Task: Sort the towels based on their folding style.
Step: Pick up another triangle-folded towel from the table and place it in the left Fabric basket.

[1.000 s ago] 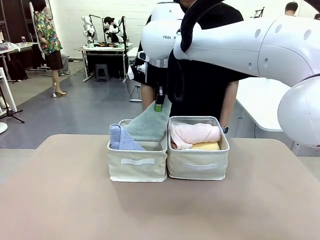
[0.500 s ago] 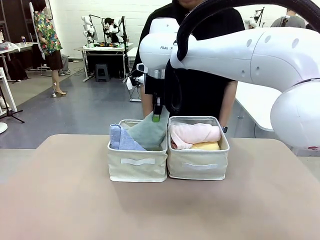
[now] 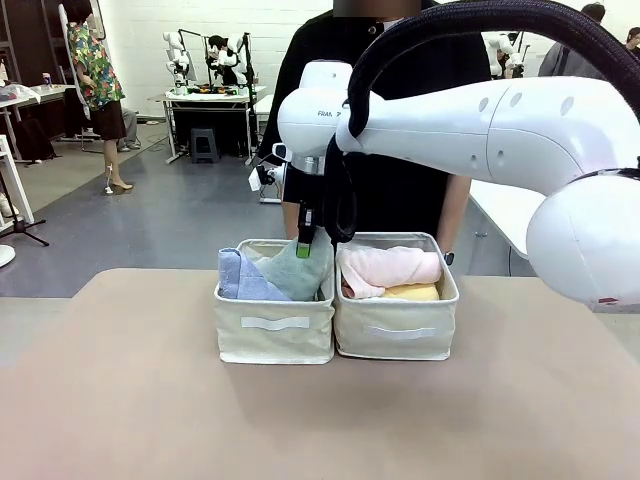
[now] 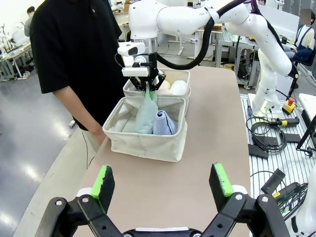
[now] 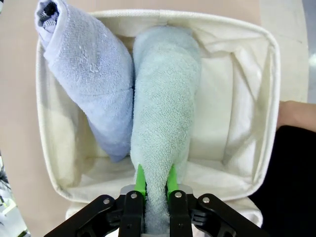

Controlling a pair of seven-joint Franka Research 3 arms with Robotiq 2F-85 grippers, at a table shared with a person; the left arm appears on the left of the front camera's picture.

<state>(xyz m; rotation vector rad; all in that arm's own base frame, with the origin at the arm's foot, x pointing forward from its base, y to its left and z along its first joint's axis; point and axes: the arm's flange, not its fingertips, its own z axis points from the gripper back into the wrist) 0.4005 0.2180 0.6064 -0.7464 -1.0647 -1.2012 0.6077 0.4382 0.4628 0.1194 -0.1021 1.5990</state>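
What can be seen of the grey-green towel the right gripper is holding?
The grey-green towel is soft terry, folded into a long cone. The right gripper is shut on its narrow end, and it hangs with the wide end down inside the left basket. It lies against the lavender-blue towel beside it.

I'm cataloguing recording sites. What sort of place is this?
Probably a robotics lab: another robot rig on a bench behind, an emergency-stop button with loose cables on a metal workbench beside the table.

Two cream baskets (image 3: 275, 338) side by side on beige table (image 3: 130, 400).
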